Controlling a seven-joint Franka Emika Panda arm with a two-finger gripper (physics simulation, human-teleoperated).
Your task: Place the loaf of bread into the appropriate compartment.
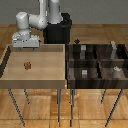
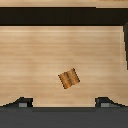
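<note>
The loaf of bread [image 1: 28,64] is a tiny golden-brown lump lying in the light wooden tray [image 1: 10,75] on the exterior view's left. In the wrist view the loaf of bread [image 2: 68,78] lies on the tray floor, slightly tilted. My gripper [image 1: 25,47] hangs above the tray's far edge, behind the loaf and well clear of it. In the wrist view my gripper [image 2: 64,104] is open, with both fingertips [image 2: 22,102] spread wide and nothing between them.
A dark box of several compartments [image 1: 71,62] stands on the exterior view's right, touching the tray. It holds small grey blocks [image 1: 84,73] and a whitish can [image 1: 116,70]. The arm's black base [image 1: 57,30] stands behind the tray.
</note>
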